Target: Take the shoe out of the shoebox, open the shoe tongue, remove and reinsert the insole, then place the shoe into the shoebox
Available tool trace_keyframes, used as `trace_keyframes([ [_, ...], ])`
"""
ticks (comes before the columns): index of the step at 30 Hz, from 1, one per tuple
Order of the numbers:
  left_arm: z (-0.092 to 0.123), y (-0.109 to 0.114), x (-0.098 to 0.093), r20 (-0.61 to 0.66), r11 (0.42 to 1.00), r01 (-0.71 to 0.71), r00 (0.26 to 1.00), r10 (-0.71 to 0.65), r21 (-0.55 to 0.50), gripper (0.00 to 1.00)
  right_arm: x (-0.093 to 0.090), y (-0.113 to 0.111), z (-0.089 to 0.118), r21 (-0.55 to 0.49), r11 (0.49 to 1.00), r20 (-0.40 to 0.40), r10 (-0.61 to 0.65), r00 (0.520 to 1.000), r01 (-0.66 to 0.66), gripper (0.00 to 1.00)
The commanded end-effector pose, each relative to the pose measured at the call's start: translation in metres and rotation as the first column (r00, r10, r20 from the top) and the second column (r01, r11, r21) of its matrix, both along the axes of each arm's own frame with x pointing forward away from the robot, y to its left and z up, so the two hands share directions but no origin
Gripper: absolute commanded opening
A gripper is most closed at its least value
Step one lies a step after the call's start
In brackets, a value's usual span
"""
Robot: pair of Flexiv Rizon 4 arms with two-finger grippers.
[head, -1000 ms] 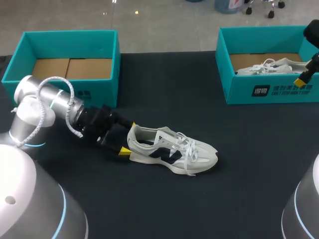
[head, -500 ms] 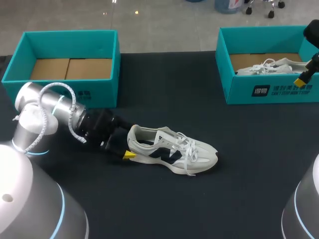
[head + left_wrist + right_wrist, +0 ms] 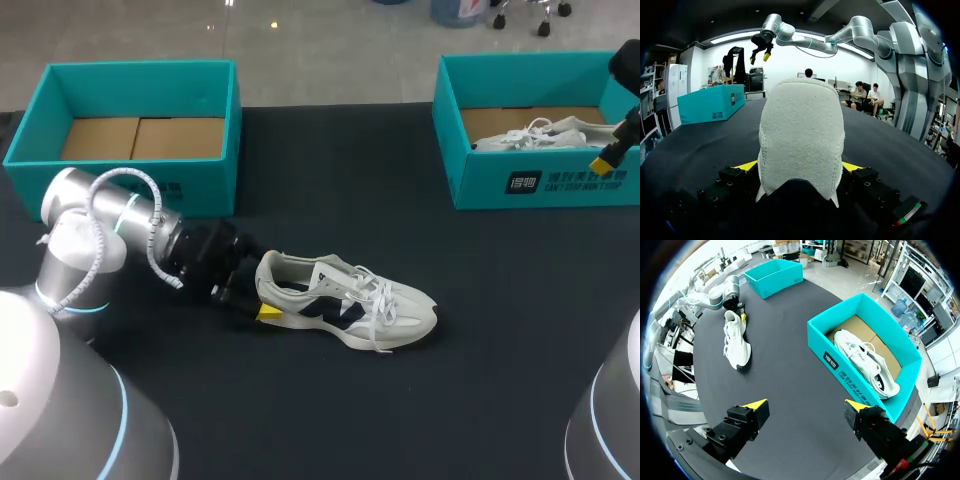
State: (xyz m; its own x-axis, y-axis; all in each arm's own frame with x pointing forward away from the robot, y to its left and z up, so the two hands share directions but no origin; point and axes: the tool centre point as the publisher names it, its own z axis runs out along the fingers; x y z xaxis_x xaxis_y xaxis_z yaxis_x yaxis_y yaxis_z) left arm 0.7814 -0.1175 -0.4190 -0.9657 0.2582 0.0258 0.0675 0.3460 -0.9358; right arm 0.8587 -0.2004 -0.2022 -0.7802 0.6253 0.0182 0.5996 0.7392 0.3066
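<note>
A white sneaker with dark side panels lies on its sole on the black table, toe pointing right. My left gripper is at its heel. In the left wrist view the fuzzy heel fills the space between the open left gripper, a yellow fingertip on each side. My right gripper hangs open and empty high over the table's right side, showing at the head view's far right. The teal shoebox at the back left holds only cardboard.
A second teal shoebox at the back right holds another white sneaker. Bare black tabletop lies in front of the shoe and between the two boxes.
My left gripper has slid right and slightly toward the front, bringing its fingers alongside the shoe's heel. The shoe and the right arm have not moved.
</note>
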Motion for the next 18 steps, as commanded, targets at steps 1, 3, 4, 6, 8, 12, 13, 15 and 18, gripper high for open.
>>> trace_keyframes([
  [1,-0.0071,-0.0044,0.0019,-0.006,1.0,0.002,1.0,-0.002,0.004,1.0,0.0008,-0.0002,-0.0003,0.0,1.0,-0.001,0.0,1.0,0.0,1.0],
  [3,-0.0087,-0.0056,0.0023,-0.006,1.0,0.001,1.0,-0.001,0.005,1.0,0.0008,-0.0002,-0.0003,0.0,1.0,-0.001,0.0,1.0,0.0,1.0],
  [4,-0.0095,-0.0063,0.0026,-0.005,1.0,0.0,1.0,0.0,0.007,1.0,0.0008,-0.0002,-0.0003,0.0,1.0,-0.001,0.0,1.0,0.0,1.0],
  [6,-0.0102,-0.0074,0.0027,-0.006,1.0,0.0,1.0,0.0,0.008,1.0,0.0008,-0.0002,-0.0003,0.0,1.0,-0.001,0.0,1.0,0.0,1.0],
  [8,-0.0105,-0.0081,0.0024,-0.006,1.0,0.002,1.0,-0.001,0.01,0.75,0.0008,-0.0002,-0.0003,0.0,1.0,-0.001,0.0,1.0,0.0,1.0],
  [12,-0.011,-0.0078,0.0019,-0.009,1.0,0.007,1.0,-0.007,0.012,0.0,0.0008,-0.0002,-0.0003,0.0,1.0,-0.001,0.0,1.0,0.0,1.0],
  [13,-0.0112,-0.0074,0.0015,-0.009,1.0,0.008,1.0,-0.008,0.012,0.0,0.0008,-0.0002,-0.0003,0.0,1.0,-0.001,0.0,1.0,0.0,1.0],
  [15,-0.0112,-0.0065,0.0008,-0.009,1.0,0.009,1.0,-0.009,0.012,0.0,0.0008,-0.0002,-0.0003,0.0,1.0,-0.001,0.0,1.0,0.0,1.0],
  [18,-0.0079,-0.0042,-0.0009,0.001,1.0,-0.02,1.0,0.02,-0.001,0.0,0.0008,-0.0002,-0.0003,0.0,1.0,-0.001,0.0,1.0,0.0,1.0],
])
